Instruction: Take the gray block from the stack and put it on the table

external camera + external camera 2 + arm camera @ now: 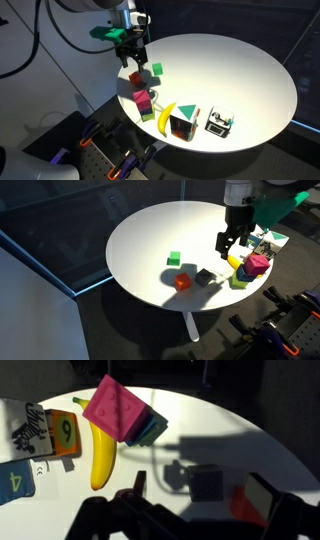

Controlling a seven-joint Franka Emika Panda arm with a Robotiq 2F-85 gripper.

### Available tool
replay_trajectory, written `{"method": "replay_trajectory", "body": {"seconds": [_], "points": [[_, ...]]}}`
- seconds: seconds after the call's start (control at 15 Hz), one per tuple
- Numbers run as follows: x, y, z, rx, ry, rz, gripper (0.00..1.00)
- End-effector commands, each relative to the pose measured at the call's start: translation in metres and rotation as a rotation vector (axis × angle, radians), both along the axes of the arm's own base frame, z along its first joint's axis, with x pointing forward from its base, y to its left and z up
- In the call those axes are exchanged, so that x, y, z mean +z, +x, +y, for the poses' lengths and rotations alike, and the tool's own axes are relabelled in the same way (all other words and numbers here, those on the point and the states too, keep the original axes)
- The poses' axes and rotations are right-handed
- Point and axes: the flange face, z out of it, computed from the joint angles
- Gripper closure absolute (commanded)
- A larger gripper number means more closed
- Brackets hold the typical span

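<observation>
The gray block (205, 277) sits on the white table (150, 240) beside an orange cube (182, 281). In the wrist view the gray block (207, 484) lies in shadow between my fingers, with the orange cube (245, 507) next to it. My gripper (227, 248) is open, empty and raised above the block; it also shows in an exterior view (130, 58) and in the wrist view (207, 498). The stack (255, 270), magenta over yellow-green, stands near the table edge and shows in the other views too (143, 100) (122, 408).
A small green block (174, 257) lies alone further in on the table. A banana (165, 117) and two printed boxes (183, 124) (220, 122) lie near the edge by the stack. Equipment stands on the floor beyond the table edge.
</observation>
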Motion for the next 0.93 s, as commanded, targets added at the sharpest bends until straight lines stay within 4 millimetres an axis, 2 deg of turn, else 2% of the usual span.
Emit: {"method": "replay_trajectory", "body": {"seconds": [0.0, 0.2, 0.47, 0.87], "points": [[0.017, -0.036, -0.011, -0.009, 0.003, 0.021, 0.0], [0.025, -0.06, -0.018, -0.028, 0.005, 0.014, 0.0], [0.038, -0.082, -0.028, -0.073, 0.015, -0.014, 0.0], [0.066, -0.097, -0.045, -0.166, 0.07, -0.081, 0.0]]}}
